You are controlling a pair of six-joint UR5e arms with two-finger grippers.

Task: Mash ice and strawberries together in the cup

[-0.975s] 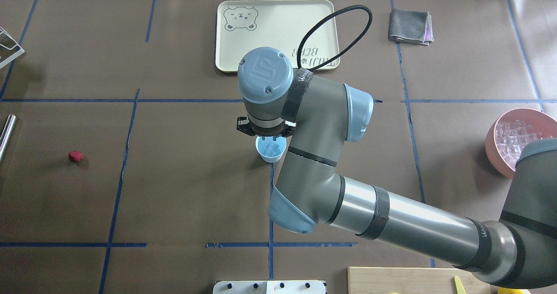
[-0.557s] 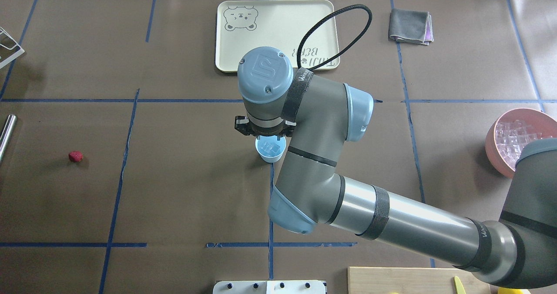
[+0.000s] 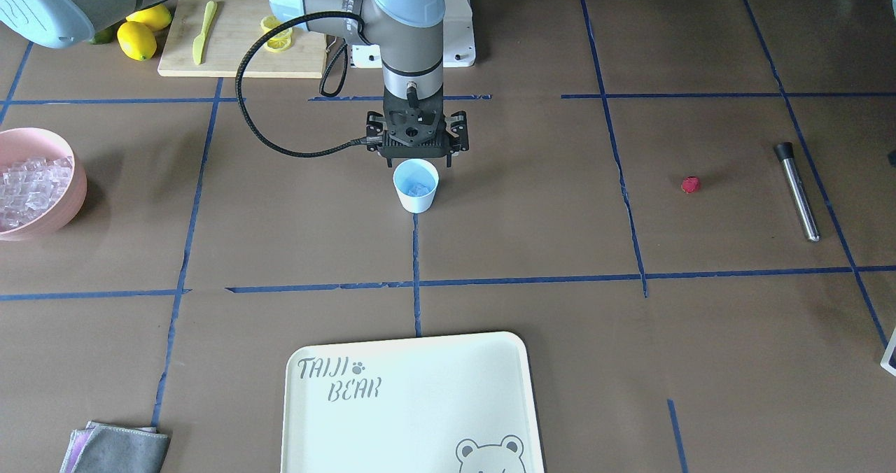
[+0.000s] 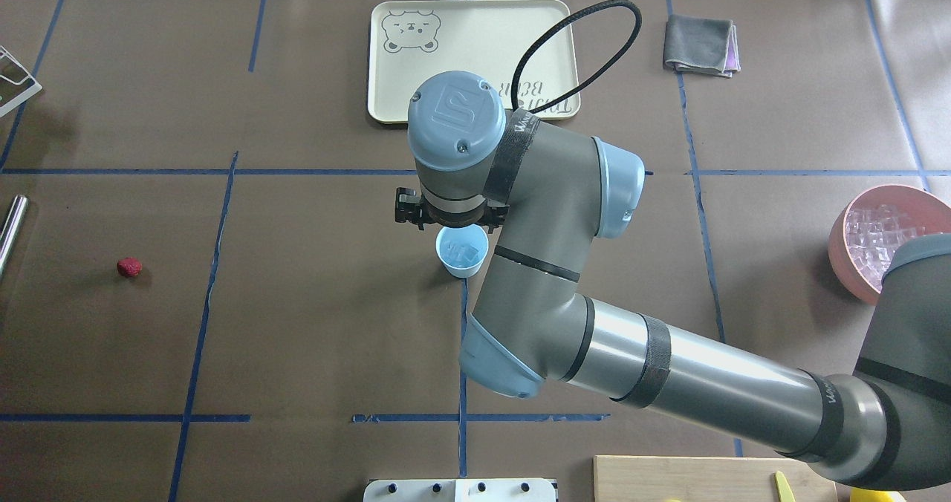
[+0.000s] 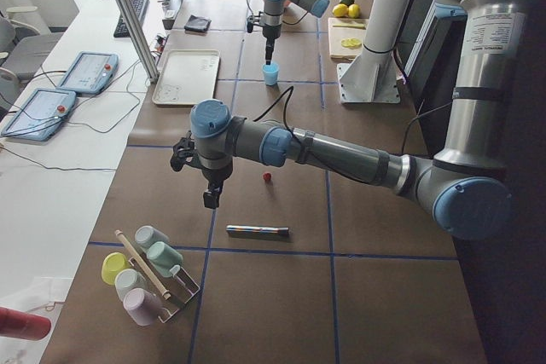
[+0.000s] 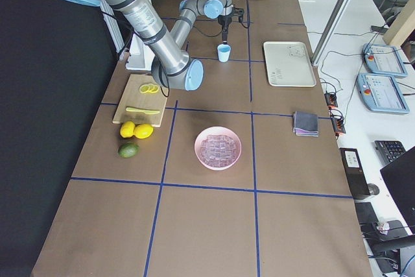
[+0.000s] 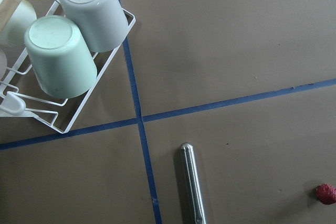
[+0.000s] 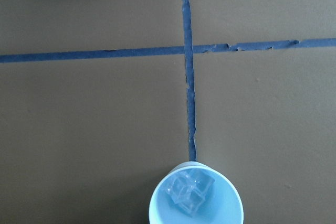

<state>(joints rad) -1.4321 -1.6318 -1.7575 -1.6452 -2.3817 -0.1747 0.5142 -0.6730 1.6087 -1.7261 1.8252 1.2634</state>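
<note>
The cup [image 3: 416, 187] stands upright near the middle of the bench [image 3: 280, 235] with a few cubes of ice [image 8: 189, 190] in it, so the ice step looks done. The right claw [image 3: 418, 152] hangs just above the cup's robot-side rim, spread wide and empty. The berry [image 3: 690, 184] lies on the bench well apart from the cup, toward the robot's left, not yet picked up. The rod [image 3: 796, 192], probably the masher, lies beyond it, untouched. The left claw [image 5: 210, 197] hovers over that end, near the berry and rod; whether it is released or clenched cannot be told. What appears left: carry the berry to the cup, drop it in, then take the rod and mash. Spare ice sits in the bowl [image 3: 78, 192].
</note>
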